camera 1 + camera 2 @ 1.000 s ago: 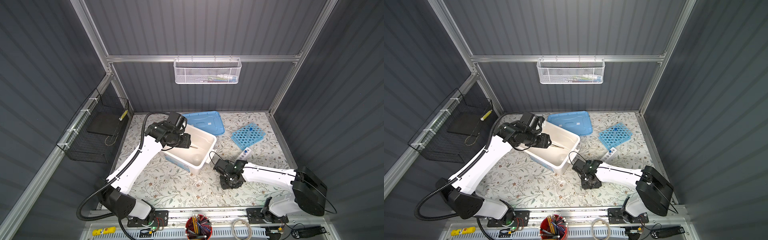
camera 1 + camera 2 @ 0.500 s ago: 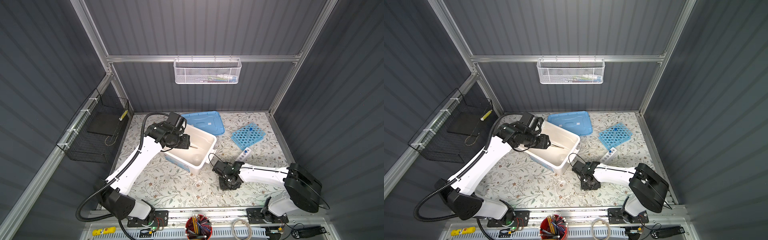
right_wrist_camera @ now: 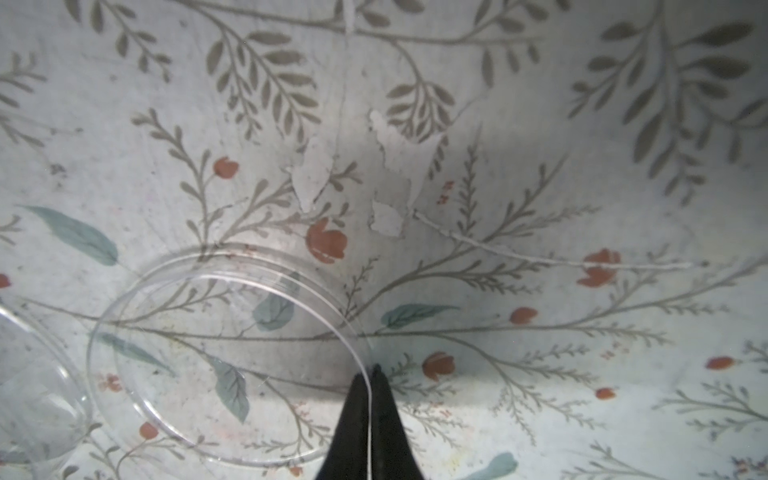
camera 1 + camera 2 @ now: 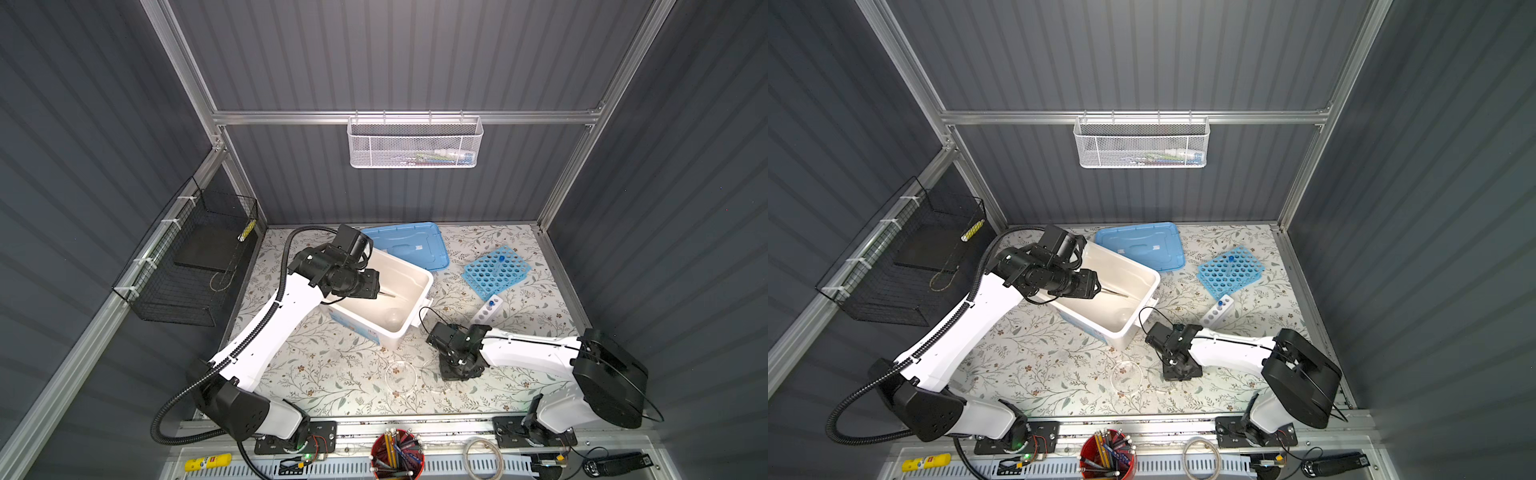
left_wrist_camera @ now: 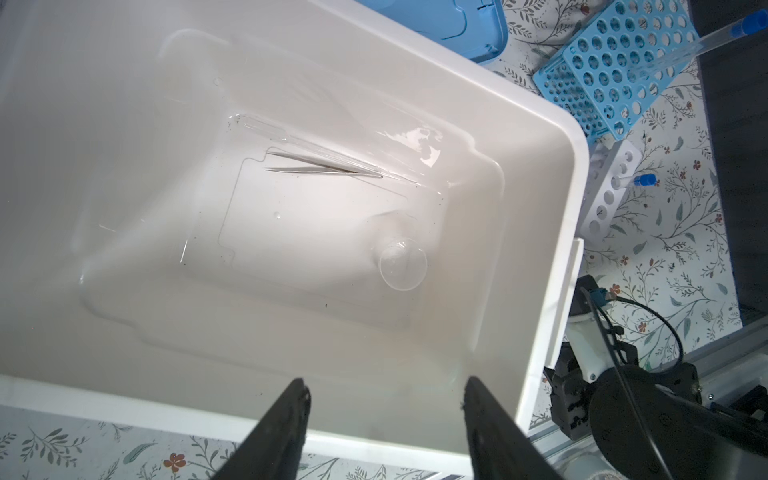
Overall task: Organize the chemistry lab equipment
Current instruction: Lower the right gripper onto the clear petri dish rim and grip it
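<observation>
Two clear dishes lie on the floral mat [image 4: 332,374], only faint rings in both top views, and I can't make out the fingertips there. Right wrist view settles it: right gripper [image 3: 371,370] jaws pressed together on the rim of the held dish [image 3: 199,365]; second dish [image 3: 33,395] cut off at the frame edge. Left gripper [image 5: 384,395] jaws spread over white bin [image 5: 540,216] with tweezers [image 5: 320,168], pipette [image 5: 291,139], small glass vessel [image 5: 403,262].
</observation>
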Robot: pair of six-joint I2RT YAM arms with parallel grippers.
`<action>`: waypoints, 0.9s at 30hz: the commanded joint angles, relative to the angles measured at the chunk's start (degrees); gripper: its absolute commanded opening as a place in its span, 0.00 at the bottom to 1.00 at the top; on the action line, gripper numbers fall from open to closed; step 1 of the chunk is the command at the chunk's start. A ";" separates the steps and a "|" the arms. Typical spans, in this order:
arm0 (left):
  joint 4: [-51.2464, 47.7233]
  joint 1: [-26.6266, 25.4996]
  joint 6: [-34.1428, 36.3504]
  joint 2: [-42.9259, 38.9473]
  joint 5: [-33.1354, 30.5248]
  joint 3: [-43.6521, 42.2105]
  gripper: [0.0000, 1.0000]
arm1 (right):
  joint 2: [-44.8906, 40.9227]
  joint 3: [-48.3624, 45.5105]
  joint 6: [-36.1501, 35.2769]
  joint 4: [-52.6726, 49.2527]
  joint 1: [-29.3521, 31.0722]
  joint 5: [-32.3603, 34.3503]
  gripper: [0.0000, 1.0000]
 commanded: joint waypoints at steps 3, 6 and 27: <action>-0.18 0.20 -0.33 -1.62 -0.26 -0.30 0.62 | 2.46 -1.57 -0.41 -1.44 -0.09 0.81 0.00; -0.18 0.20 -0.20 -1.51 -0.21 -0.30 0.62 | 2.25 -1.17 -0.78 -1.93 -0.26 1.04 0.00; -2.80 0.19 0.92 1.99 0.90 6.75 0.61 | -11.42 13.43 -6.39 -20.96 -6.88 6.24 0.00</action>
